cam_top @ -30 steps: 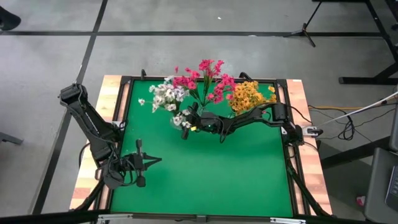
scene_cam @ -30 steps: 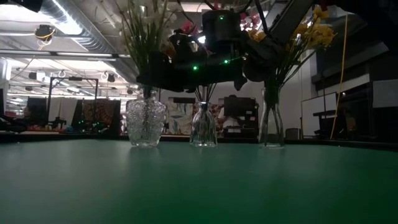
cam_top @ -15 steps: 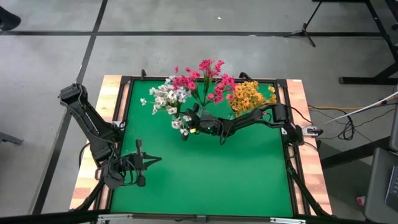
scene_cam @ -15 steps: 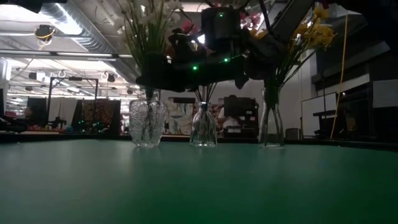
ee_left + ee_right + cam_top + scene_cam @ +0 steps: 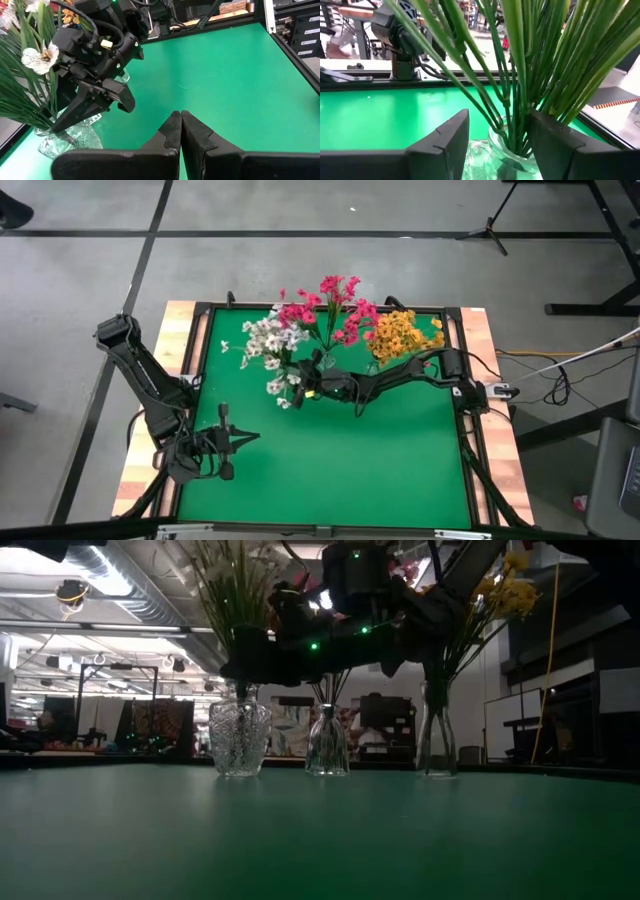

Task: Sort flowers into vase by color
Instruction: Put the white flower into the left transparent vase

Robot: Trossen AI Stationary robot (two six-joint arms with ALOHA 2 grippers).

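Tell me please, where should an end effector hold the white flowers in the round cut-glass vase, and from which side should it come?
Probably the bare green stems just above the vase mouth, below the white flowers. There the stems converge into a narrow bundle, while higher up they fan out. Come level from the right, as the open right end effector does, passing just in front of the pink flowers' vase.

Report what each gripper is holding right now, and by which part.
Nothing is held. The right gripper is open around the white flowers' stems above their vase; the left gripper is shut and empty.

White, pink, yellow flowers upright in vases
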